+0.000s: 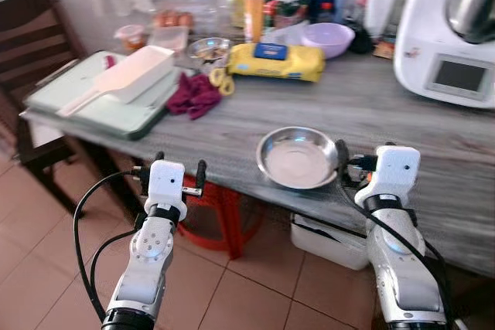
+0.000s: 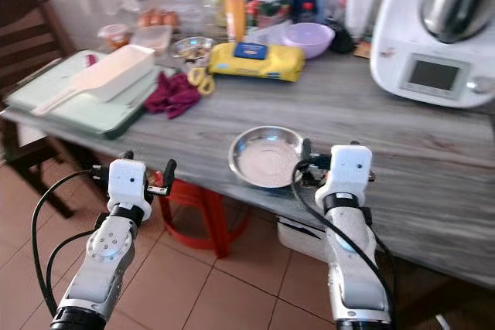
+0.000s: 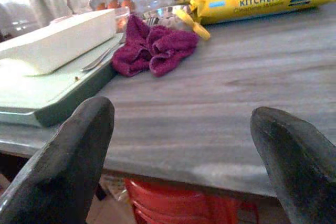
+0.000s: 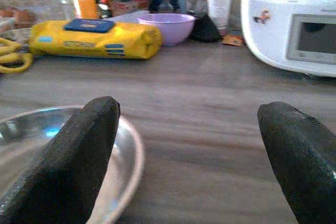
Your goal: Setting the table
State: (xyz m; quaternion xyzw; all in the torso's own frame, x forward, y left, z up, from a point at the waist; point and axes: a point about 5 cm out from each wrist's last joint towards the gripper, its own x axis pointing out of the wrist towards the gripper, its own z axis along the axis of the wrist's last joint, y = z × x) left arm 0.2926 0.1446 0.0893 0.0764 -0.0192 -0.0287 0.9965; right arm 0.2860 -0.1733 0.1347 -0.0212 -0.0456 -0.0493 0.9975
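So both arms are up at the near edge of the grey wood-look table (image 1: 402,113), and neither is holding anything. The right gripper (image 1: 346,166) has its fingers spread wide, one tip just at the rim of the steel bowl (image 1: 298,157), which sits right by the table's front edge. The left gripper (image 1: 179,177) is spread apart too, hanging off the edge over the red stool (image 1: 213,222).

My guess is the bowl is what gets grabbed next. I'd straddle the rim with one finger inside and one outside, then close gently, because thin shiny metal like that will probably skate or tip if it's nudged sideways first. It's close to the edge, so careful.

Further back there's a maroon cloth (image 1: 195,94) next to the pale green tray (image 1: 116,117), then the yellow wipes pack (image 1: 277,61), a lilac bowl (image 1: 328,38) and the white kitchen machine (image 1: 452,52).

The left wrist view lets you read "KITCHEN" on the pack and spot a fork (image 3: 102,57) lying on the tray. The head views are too soft for either.
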